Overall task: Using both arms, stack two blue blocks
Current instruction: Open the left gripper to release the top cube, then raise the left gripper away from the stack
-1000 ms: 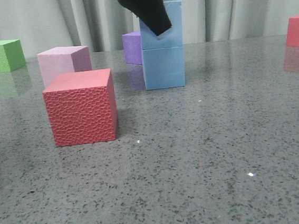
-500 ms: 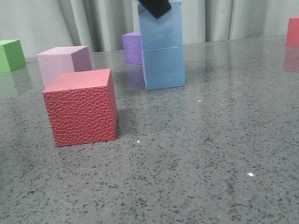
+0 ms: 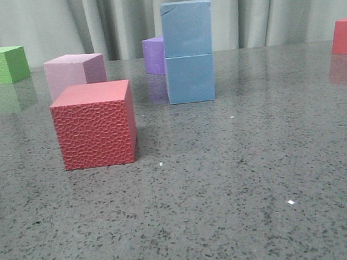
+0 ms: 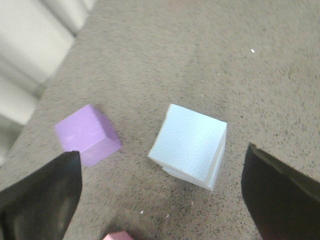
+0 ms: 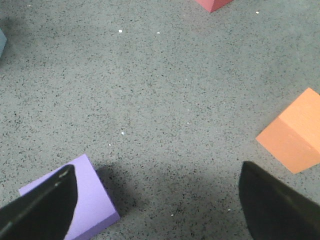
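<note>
Your two blue blocks stand stacked squarely at the table's far centre, beside the purple cube. Both grippers, left gripper and right gripper, hang spread wide, holding nothing.

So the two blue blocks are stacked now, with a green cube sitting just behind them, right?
Nearly. The two blue blocks are stacked, but the cube just behind them is purple, as the front view shows. The green cube stands far off at the table's left edge.
</note>
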Controlling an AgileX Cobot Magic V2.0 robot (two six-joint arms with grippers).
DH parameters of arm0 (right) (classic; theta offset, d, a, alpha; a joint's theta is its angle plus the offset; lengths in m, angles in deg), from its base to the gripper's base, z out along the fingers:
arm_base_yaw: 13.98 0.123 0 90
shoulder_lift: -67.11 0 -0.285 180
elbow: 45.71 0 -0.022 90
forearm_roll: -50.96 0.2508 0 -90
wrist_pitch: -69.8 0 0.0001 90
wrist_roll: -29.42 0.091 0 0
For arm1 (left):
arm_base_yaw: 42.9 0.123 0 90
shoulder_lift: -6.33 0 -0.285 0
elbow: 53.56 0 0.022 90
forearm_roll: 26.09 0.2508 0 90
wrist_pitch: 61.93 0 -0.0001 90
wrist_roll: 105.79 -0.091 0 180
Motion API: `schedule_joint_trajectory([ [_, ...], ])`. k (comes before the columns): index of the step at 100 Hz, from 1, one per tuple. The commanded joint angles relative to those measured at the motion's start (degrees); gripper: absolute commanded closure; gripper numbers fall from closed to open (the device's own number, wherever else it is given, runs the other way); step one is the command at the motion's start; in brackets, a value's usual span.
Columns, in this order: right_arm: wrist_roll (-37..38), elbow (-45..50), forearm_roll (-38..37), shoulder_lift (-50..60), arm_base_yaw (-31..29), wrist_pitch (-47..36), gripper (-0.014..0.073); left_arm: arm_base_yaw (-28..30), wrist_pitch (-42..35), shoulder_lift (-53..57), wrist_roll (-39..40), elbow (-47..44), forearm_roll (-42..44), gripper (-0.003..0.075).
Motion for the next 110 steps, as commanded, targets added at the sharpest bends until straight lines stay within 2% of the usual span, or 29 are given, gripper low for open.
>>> schedule_joint_trajectory([
  [1,-0.4,-1.4,-1.8,0.1,-0.4,-3.7,-0.005,1.9,0.5,5.4,4.0,1.8,-1.3,0.0099],
  [37,-0.4,-1.4,-1.8,0.1,-0.4,-3.7,-0.005,14.7,0.9,10.6,11.6,1.8,-1.5,0.0099],
  [59,-0.4,-1.4,-1.8,0.1,-0.4,-3.6,-0.005,20.5,0.7,14.3,12.2,-2.3,-3.4,0.0099],
  [74,-0.4,-1.4,-1.8,0.1,-0.4,-3.6,-0.005,23.5,-2.2,19.1,12.2,-12.5,-3.6,0.0099],
  [110,-0.4,-1.4,-1.8,0.1,-0.4,-3.7,-0.005,27.7,-21.7,37.1,11.9,-43.5,-3.7,0.0099],
])
